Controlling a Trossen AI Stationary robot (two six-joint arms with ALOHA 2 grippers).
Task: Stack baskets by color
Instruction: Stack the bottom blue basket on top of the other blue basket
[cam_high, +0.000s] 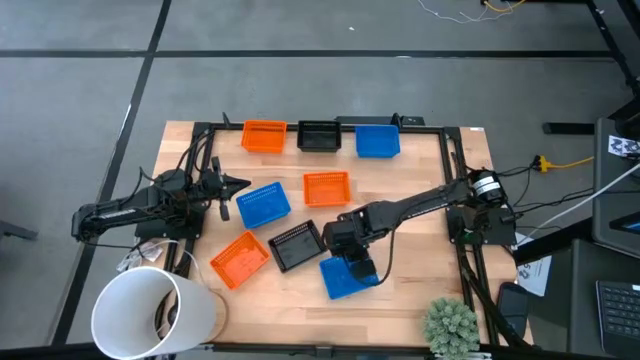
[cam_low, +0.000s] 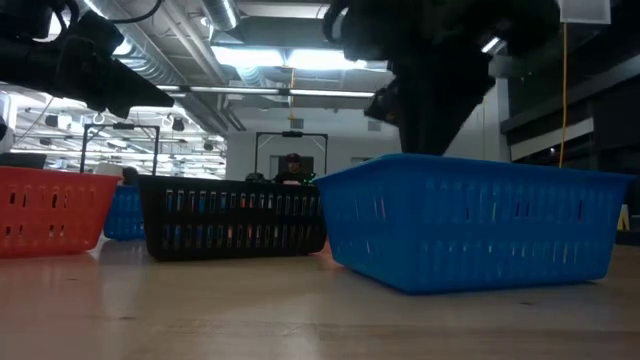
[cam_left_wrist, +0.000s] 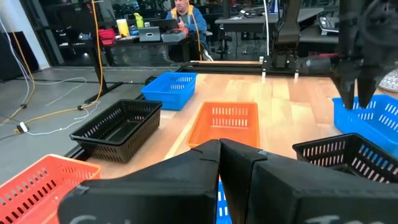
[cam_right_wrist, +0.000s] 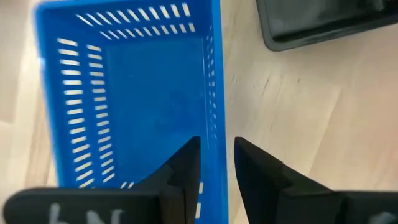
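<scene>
- Your wooden table (cam_high: 420, 200) carries the whole layout; a large white cylinder (cam_high: 155, 312) lies at its front left corner and a small green plant (cam_high: 452, 326) stands at the front right.
- Your right gripper (cam_right_wrist: 216, 163) is over the front blue basket (cam_high: 347, 276), at the front centre of the table. Its two fingers (cam_right_wrist: 186, 165) straddle one long wall of that basket, one inside and one outside, with a little daylight on either side of the rim; I cannot tell whether they press the wall.
- Your left gripper (cam_left_wrist: 220, 149) waits at the table's left side, fingers closed together and holding nothing.
- Back row, left to right: orange basket (cam_high: 264, 135), black basket (cam_high: 319, 135), blue basket (cam_high: 377, 140), each apart from the next.
- Middle: a second blue basket (cam_high: 264, 204) near the left gripper, and a second orange basket (cam_high: 326, 187) beside it.
- Front: a third orange basket (cam_high: 239, 260) just beside a second black basket (cam_high: 296, 246), which sits just beside the front blue basket.
- You have eight baskets in view, none stacked.
</scene>
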